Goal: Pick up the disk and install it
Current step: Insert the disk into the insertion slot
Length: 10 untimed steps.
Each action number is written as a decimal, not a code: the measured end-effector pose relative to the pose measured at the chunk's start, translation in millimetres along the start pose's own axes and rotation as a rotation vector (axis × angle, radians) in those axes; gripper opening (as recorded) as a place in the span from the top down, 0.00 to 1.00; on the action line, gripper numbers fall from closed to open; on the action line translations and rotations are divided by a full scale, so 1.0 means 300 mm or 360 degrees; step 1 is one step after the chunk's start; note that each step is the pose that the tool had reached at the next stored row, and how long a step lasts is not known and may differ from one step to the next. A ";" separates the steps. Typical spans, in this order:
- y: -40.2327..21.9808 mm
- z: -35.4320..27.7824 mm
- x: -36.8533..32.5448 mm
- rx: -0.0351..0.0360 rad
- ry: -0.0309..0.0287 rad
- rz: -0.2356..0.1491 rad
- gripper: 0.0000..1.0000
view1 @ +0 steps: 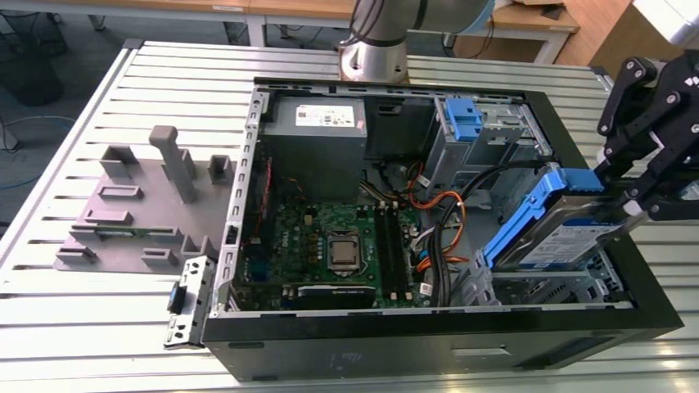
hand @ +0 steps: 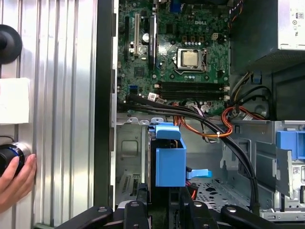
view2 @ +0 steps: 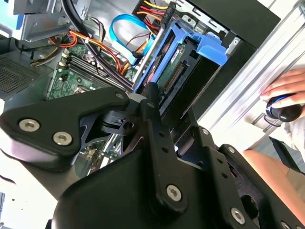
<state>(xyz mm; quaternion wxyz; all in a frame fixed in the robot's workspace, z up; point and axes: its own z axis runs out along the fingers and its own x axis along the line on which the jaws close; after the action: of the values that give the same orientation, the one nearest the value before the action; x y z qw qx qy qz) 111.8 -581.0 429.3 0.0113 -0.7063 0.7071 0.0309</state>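
One disk (view1: 555,236) clamped, tilted, in the hand (view1: 630,199) over the drive bay (view1: 559,288); best levelled, rails aligned.

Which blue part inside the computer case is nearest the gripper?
The disk with blue side rails, held tilted by the gripper; the other blue piece stands upright in the drive cage, apart from it.

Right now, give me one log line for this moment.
pincer: shut on disk | disk: tilted over drive bay, not lying flat
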 end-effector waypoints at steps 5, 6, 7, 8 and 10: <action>-0.001 0.030 0.003 0.0000 -0.00002 0.0000 0.65; -0.001 0.036 0.003 0.0000 -0.00003 0.0001 0.65; -0.001 0.042 0.004 0.0000 0.00001 0.0001 0.65; -0.001 0.045 0.004 0.0000 0.00000 0.0001 0.65; -0.001 0.046 0.004 0.0000 0.00003 0.0001 0.65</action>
<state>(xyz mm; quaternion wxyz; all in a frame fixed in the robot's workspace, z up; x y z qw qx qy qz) 111.8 -581.3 415.5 0.0112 -0.7062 0.7073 0.0309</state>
